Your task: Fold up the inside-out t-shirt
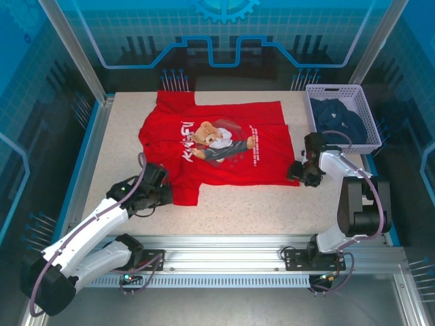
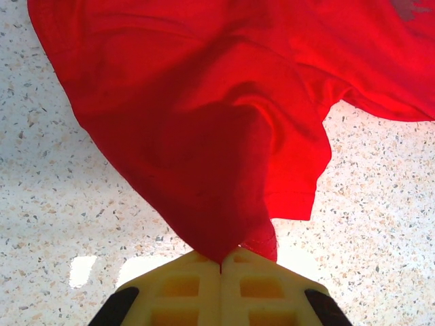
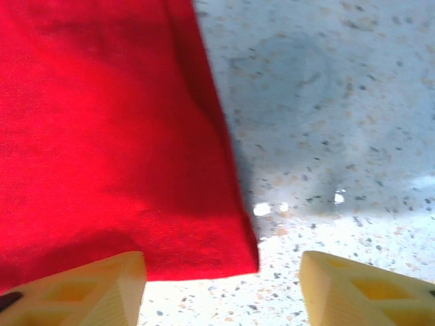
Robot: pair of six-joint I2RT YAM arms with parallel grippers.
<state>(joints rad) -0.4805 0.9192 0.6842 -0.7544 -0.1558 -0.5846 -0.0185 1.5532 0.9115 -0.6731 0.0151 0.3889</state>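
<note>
Top external: one red t-shirt (image 1: pixel 224 153) lies spread, print up, mid-table (image 1: pixel 238 210). One basket (image 1: pixel 340 88) at far right holds one navy garment (image 1: pixel 336 119). There are two arms: the left end effector (image 1: pixel 166 195) is at the near-left sleeve, the right end effector (image 1: pixel 298 171) at the right hem.

Left wrist: jaws together, clamped on the cloth.

Right wrist: jaws apart, with the hem corner between them.

Judged step: gripping, before the fold. Next, the right end effector must close on the hem.

My speckled beige bench (image 1: pixel 238 204) sits inside blue translucent walls (image 1: pixel 224 41) with silver frame posts (image 1: pixel 73 47); a metal rail (image 1: pixel 224 251) runs along its near edge.
</note>
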